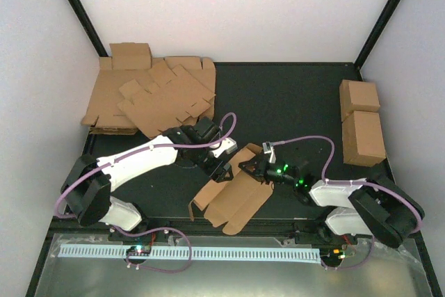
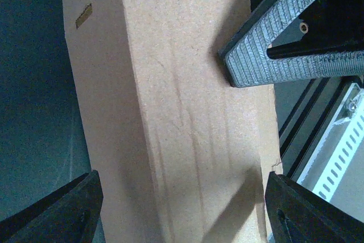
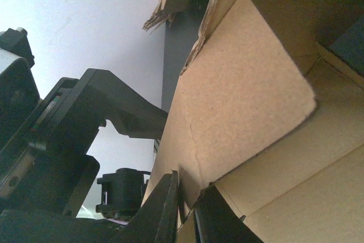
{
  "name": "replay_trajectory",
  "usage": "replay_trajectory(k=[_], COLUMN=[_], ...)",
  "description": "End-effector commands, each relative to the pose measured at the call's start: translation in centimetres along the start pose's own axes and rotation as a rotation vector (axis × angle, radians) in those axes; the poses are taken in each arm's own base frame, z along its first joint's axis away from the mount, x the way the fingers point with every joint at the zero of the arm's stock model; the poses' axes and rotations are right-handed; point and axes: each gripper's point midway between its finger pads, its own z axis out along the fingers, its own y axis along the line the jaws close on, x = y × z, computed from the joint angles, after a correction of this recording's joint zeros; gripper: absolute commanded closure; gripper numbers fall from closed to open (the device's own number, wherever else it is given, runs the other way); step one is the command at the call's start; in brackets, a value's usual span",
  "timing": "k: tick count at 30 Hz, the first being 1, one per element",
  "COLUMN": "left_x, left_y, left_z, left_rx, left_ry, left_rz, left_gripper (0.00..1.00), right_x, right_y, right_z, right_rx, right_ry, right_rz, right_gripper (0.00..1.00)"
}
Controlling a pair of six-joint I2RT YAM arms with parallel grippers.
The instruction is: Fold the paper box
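The paper box (image 1: 235, 196) is a brown die-cut piece, partly folded, lying near the table's front edge between the two arms. My left gripper (image 1: 217, 166) is over its far left end. In the left wrist view a long cardboard panel (image 2: 187, 118) runs between my left fingers (image 2: 62, 211), which stand wide apart on either side of it. My right gripper (image 1: 252, 167) is at the box's far end. In the right wrist view its fingers (image 3: 168, 209) are pinched shut on a flap edge of the box (image 3: 239, 101). A right finger also shows in the left wrist view (image 2: 273, 55).
A heap of flat cardboard sheets (image 1: 149, 99) lies at the back left with a raised flap (image 1: 130, 55) on it. Two brown cuboids (image 1: 361, 126) stand at the right edge. A white slotted rail (image 1: 188, 252) runs along the front. Enclosure walls close in the sides and back.
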Motion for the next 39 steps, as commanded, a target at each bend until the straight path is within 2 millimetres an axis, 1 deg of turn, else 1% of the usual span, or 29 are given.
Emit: replay_trajectory(k=[1,6,11,15,20,23,28,29,33,35,39], left_x=[-1.1,-1.1,0.0,0.5,0.6,0.7,1.0,0.9,0.7,0.5,0.3], left_y=[-0.4,-1.1,-1.1,-0.7,0.1,0.3,0.2,0.2,0.0,-0.1,-0.5], left_z=[-0.8,-1.3,-0.7,-0.3,-0.3,0.0,0.4,0.4,0.1,0.0,-0.1], left_rx=[-0.015,-0.045,-0.096,-0.113,-0.173,-0.200,-0.255,-0.267,-0.304,-0.322,-0.361], left_ry=[-0.034,-0.031,0.004,0.013,0.025,0.045,0.059,0.057,0.046,0.039,0.031], left_rz=[0.005,0.005,-0.020,-0.039,-0.049,-0.060,-0.044,-0.043,-0.031,-0.024,-0.007], left_gripper=[0.17,0.16,0.15,0.23,0.30,0.39,0.40,0.41,0.43,0.44,0.47], right_x=[0.1,0.1,0.0,0.1,0.0,0.0,-0.1,0.0,-0.1,-0.1,-0.1], right_y=[0.3,0.4,0.4,0.4,0.4,0.4,0.3,0.3,0.2,0.2,0.1], right_z=[0.0,0.1,0.1,0.1,0.1,0.1,0.1,0.1,0.0,0.0,-0.2], right_rx=[-0.022,-0.022,-0.022,-0.019,-0.016,-0.011,-0.007,-0.006,-0.001,0.002,0.011], right_ry=[-0.001,-0.002,-0.001,0.000,-0.002,-0.003,-0.006,-0.005,-0.007,-0.009,-0.015], right_rz=[-0.017,-0.023,-0.025,-0.028,-0.033,-0.035,-0.036,-0.037,-0.038,-0.041,-0.049], right_gripper=[0.89,0.89,0.89,0.90,0.89,0.87,0.84,0.82,0.81,0.78,0.77])
